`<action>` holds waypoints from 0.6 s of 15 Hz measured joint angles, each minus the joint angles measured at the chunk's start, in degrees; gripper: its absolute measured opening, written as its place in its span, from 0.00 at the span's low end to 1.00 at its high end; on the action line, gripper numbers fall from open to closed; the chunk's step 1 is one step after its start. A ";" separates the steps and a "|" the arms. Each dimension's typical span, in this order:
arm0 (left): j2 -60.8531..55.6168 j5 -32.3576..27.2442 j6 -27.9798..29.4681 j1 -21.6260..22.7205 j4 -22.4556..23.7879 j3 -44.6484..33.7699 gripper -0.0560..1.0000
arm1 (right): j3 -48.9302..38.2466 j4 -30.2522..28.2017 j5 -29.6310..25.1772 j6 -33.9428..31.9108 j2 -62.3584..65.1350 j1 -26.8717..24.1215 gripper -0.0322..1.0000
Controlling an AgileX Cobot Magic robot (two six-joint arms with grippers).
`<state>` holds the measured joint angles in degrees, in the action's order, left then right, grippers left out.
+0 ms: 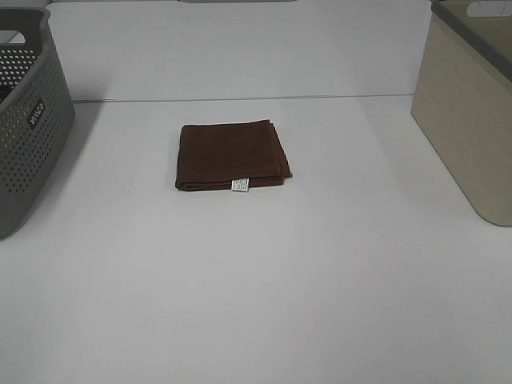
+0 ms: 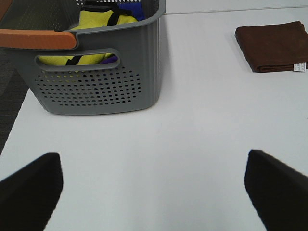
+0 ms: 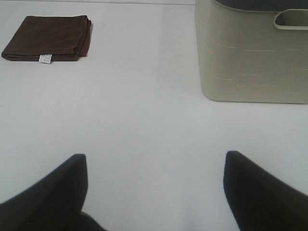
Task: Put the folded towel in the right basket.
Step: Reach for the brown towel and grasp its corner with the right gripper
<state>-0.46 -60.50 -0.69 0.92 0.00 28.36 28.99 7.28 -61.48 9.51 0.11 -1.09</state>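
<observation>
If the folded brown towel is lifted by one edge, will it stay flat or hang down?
The folded brown cloth towel is probably floppy: its layers lie loose at one edge, so it may droop and unfold. It looks thin, likely light. Pushed, it might bunch.

One folded towel (image 1: pixel 232 156) with one tag (image 1: pixel 240 186) is counted, plus two baskets, the grey basket (image 2: pixel 96 86) before the left gripper (image 2: pixel 153 158), seemingly holding two garments (image 2: pixel 98 19), and the beige basket (image 3: pixel 250 53) before the right gripper (image 3: pixel 156 156).

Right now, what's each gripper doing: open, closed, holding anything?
Left gripper: open, holding nothing.
Right gripper: open, holding nothing.
</observation>
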 joint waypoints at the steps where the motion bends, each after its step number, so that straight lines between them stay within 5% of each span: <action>1: 0.00 0.00 0.00 0.00 0.00 0.00 0.98 | 0.00 0.00 0.00 0.00 0.00 0.00 0.75; 9: 0.00 0.00 0.00 0.00 0.00 0.00 0.98 | 1.38 0.00 2.98 0.00 -5.33 0.00 0.75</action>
<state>-0.46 -60.50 -0.69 0.92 0.00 28.36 30.37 7.28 -58.50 9.51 -5.21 -1.09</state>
